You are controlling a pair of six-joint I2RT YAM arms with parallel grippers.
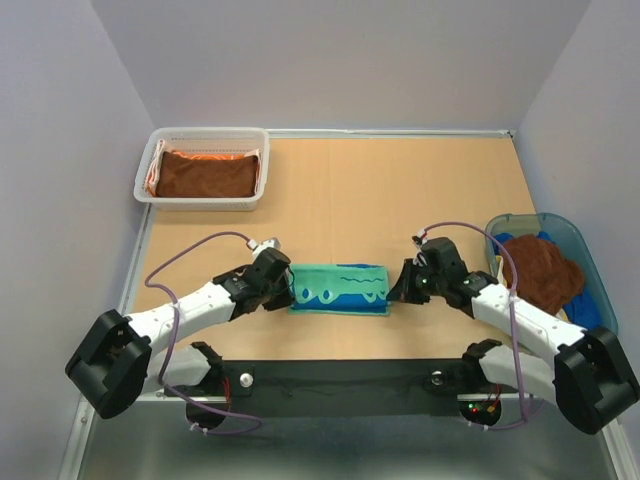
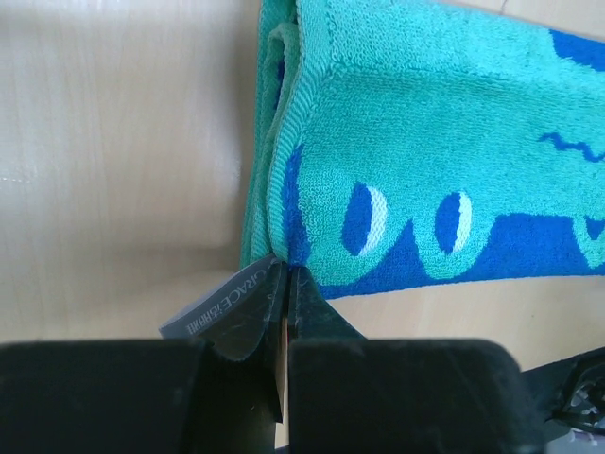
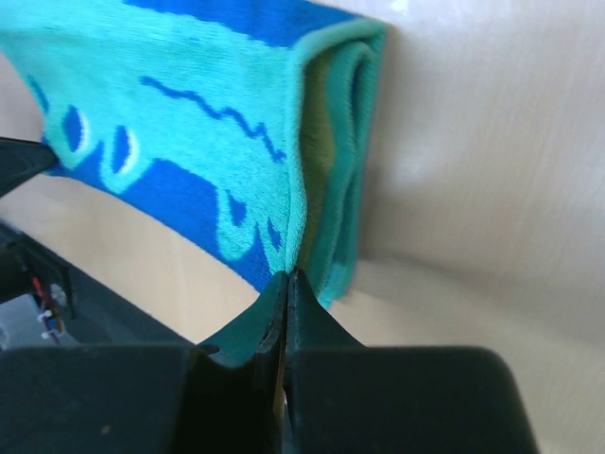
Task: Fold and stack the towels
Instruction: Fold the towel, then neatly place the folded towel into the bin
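We see a folded terry towel (image 1: 338,288), teal with blue wavy shapes and looped pile, a soft oblong at the centre of the pale wood-grain table (image 1: 400,190). The left jaws are clenched on its lower left corner, beside a grey sewn label (image 2: 213,307). The right jaws pinch its lower right corner. At upper left, a fuzzy brown towel (image 1: 207,175) fills a white mesh basket (image 1: 210,203).

Centre of table (image 1: 400,190): folded towel (image 1: 339,288); basket (image 1: 208,131) at 11 w/ 2nd towel (image 1: 207,175) in it; tub (image 1: 527,217) at 3.
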